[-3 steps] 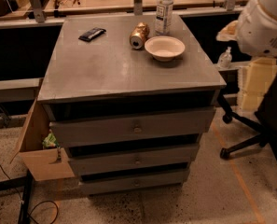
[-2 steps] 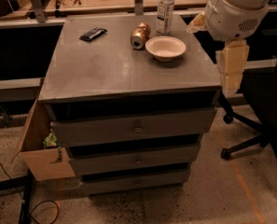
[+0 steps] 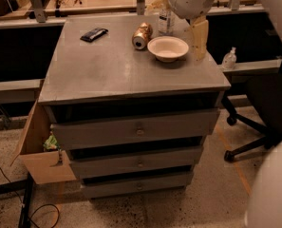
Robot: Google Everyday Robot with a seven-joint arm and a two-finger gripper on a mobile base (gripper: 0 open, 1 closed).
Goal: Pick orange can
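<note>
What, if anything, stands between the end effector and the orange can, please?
The white bowl sits between them: the end effector hangs at the bowl's right, the orange can lies at its left. A bottle stands just behind.

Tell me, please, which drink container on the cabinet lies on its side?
The orange can, tipped over left of the white bowl; the clear bottle behind stands upright. The gripper hangs right of the bowl.

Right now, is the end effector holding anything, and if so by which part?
Nothing is held. The end effector hangs right of the white bowl; the orange can lies on its side left of the bowl, untouched.
</note>
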